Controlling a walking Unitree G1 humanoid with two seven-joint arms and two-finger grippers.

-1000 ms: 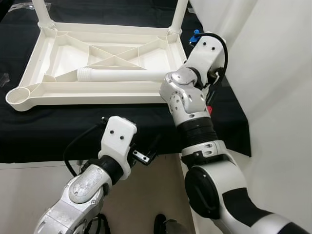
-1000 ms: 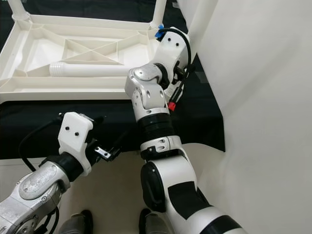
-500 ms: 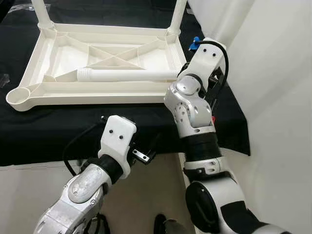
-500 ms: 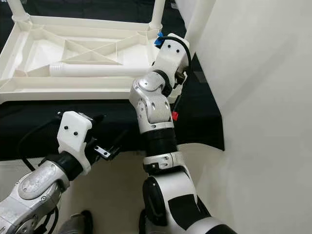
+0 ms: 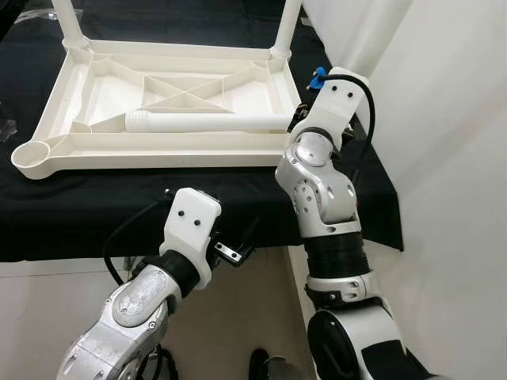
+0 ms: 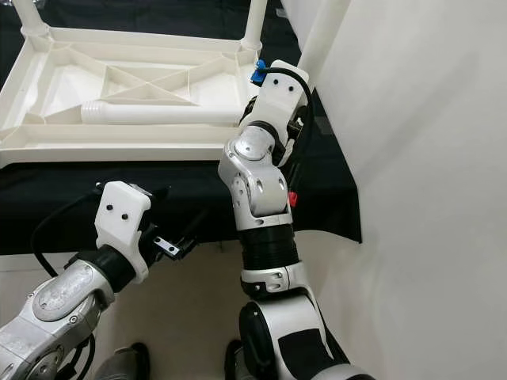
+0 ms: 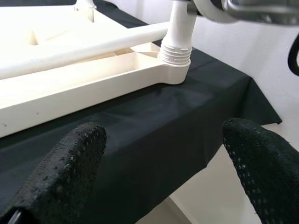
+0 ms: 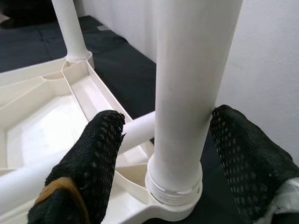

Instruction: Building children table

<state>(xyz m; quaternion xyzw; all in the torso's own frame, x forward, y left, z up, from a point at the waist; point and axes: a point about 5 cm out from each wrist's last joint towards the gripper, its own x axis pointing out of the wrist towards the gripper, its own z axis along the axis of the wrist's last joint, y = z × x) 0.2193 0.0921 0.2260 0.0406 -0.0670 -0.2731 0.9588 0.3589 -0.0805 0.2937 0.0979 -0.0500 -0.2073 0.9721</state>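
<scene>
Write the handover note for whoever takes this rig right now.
Left end effector: open, idle at the black tablecloth's front edge.
Right end effector: open, fingers either side of the upright white plastic leg at the near right corner.
The white ribbed plastic tabletop lies upside down.
Done: two far legs stand in their sockets.
Left: the near right leg's threads show, so it may need tightening; the loose white leg lying across the tabletop goes in the empty near left socket.

Plain room, white wall (image 5: 451,158), black-draped bench (image 5: 79,214)
</scene>
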